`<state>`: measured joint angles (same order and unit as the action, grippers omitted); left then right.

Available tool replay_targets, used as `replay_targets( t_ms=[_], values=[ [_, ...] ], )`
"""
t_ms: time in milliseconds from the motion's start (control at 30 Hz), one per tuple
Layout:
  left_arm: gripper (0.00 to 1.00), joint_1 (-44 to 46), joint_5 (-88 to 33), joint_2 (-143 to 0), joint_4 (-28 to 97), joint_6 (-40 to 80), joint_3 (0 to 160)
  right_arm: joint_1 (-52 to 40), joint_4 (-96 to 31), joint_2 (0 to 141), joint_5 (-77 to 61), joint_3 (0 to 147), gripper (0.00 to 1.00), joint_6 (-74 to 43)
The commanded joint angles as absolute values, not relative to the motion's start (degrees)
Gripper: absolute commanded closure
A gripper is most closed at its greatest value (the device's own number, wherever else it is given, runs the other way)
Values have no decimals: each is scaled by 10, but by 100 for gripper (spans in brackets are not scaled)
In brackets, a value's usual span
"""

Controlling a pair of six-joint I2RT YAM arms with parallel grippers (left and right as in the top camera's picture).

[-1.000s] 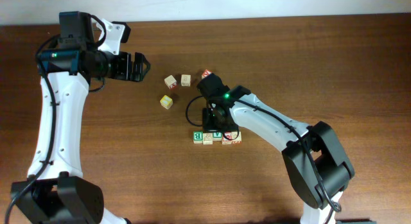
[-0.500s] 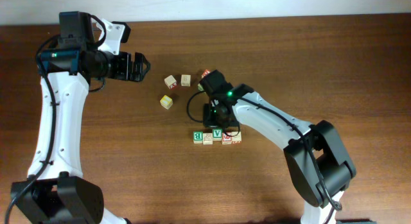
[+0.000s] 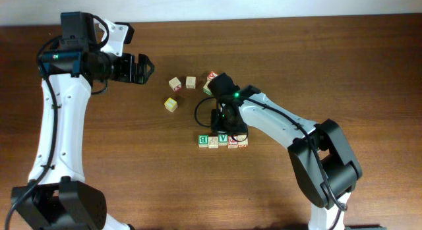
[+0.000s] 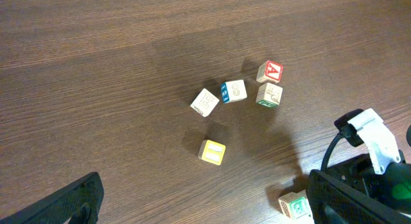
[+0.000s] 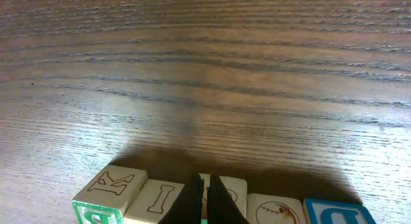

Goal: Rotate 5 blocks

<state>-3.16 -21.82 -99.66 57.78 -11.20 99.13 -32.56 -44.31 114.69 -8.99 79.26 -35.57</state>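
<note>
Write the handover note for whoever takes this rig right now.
Left gripper: open, empty, parked far left, away from the blocks.
Right gripper: shut, holding nothing, tips down at the green V block in the middle of the row of five blocks.
At one end of it: the green B block.
Apart from the row lie loose cubes.
Done: row lined up except the middle block.
Left: which blocks are rotated cannot be told; check faces.
</note>
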Motion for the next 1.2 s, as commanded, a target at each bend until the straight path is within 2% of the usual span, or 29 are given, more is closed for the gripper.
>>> replay_targets(
  t_ms=[0,833,1000,1167],
  values=[
    [1,-31,-216,-997,578,-123,1001,-326,-448,1152,-97,798,94,-356],
    [1,-31,-216,-997,578,-123,1001,-326,-458,1152,-110,798,94,-356],
    [1,-31,-216,-997,578,-123,1001,-325,-441,1151,-105,798,80,-353],
    [1,-31,-216,-997,578,-123,1001,-323,-441,1140,-99,837,72,-312]
  ],
)
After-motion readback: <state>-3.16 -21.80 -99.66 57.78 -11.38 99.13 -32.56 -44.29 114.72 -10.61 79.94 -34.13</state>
